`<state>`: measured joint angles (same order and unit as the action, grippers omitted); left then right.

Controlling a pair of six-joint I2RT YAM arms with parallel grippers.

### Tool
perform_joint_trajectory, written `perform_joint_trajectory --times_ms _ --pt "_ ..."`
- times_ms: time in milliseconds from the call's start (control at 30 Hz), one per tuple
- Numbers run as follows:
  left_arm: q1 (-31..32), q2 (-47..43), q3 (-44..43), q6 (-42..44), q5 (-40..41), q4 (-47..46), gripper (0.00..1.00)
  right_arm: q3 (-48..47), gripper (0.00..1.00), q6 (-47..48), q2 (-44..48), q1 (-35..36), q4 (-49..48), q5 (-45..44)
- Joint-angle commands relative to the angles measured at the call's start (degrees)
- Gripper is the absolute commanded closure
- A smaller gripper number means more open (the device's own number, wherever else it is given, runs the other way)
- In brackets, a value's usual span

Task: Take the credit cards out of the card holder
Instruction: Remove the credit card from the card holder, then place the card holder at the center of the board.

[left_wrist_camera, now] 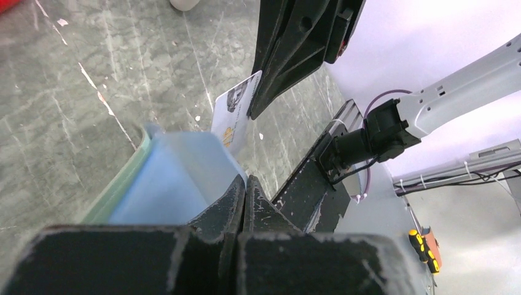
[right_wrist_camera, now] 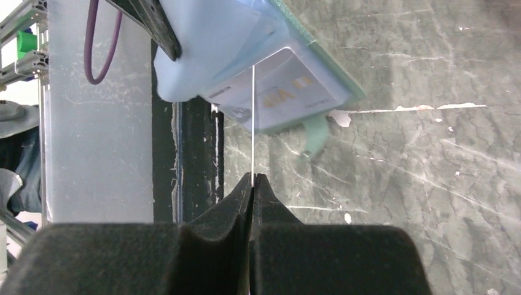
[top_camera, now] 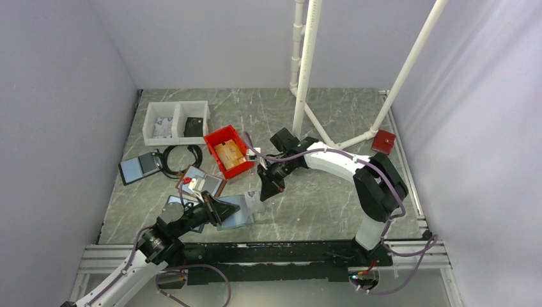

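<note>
At the lower left of centre in the overhead view, the left gripper [top_camera: 225, 208] is clenched on the pale blue flap of the card holder [top_camera: 243, 216], which sits low in the frame by the table's near edge. Just right of it, the right gripper [top_camera: 264, 194] pinches one credit card [left_wrist_camera: 237, 109] whose lower end is hidden behind the flap. Its long axis runs from the pocket toward the right jaws, so the pull probably follows that line. Only the right wrist view shows a second card [right_wrist_camera: 295, 92] inside.

grey marbled bench [top_camera: 319, 204] – a red bin [top_camera: 241, 170] on it; white tray [top_camera: 177, 120] behind-left of the bin, cable coil [top_camera: 167, 163] and navy-edged folder [top_camera: 137, 167] to its left – brown-edged folder [top_camera: 203, 182] and card holder [top_camera: 243, 216] in front of it.
</note>
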<state>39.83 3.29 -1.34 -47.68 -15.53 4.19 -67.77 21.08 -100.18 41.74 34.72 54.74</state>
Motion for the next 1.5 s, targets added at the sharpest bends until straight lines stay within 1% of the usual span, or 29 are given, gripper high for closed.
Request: perform_joint_trajectory --times_ms 0,100,200,367,533,667,900,1100,1300,1367,1467 --pt "0.0 -1.4 -2.7 -0.1 2.7 7.9 1.0 -1.6 1.0 2.2 0.9 -0.6 0.5 -0.5" --pt "-0.1 0.2 -1.7 -1.2 2.2 4.8 1.0 -1.7 1.0 2.7 1.3 -0.6 0.8 -0.5" --pt "0.0 4.2 -0.6 -1.9 1.3 -1.5 1.0 -1.8 1.0 3.2 1.5 -0.6 1.3 -0.1" --pt "0.0 14.6 -0.1 -2.7 1.0 -10.4 1.0 -2.3 1.0 4.7 2.8 -0.6 2.6 -0.4" --pt "-0.1 26.5 1.0 -5.9 2.8 -19.8 1.0 -2.8 1.0 6.2 4.7 -0.7 4.2 -1.8" --pt "-0.1 34.4 -0.2 -7.5 3.3 -25.5 1.0 -2.4 1.0 6.4 6.4 -1.0 4.0 -2.3" --pt "0.0 47.5 -1.6 -9.2 0.8 -37.9 1.0 -2.5 1.0 6.6 6.6 -1.0 4.5 -2.1" --pt "0.0 56.6 -5.5 -8.7 -2.0 -43.9 1.0 -2.8 1.0 7.3 8.0 -1.2 5.1 -2.8" --pt "0.0 62.8 -10.2 -8.5 -3.7 -46.9 1.0 -2.5 1.0 7.5 9.7 -2.4 5.3 -2.6" --pt "0.0 64.3 -10.5 -8.8 -3.7 -47.3 1.0 -2.4 1.0 7.6 9.9 -2.6 5.3 -2.5" --pt "0.0 64.4 -8.9 -9.4 -0.5 -44.7 1.0 -2.4 1.0 7.6 9.9 -2.6 5.4 -2.3"
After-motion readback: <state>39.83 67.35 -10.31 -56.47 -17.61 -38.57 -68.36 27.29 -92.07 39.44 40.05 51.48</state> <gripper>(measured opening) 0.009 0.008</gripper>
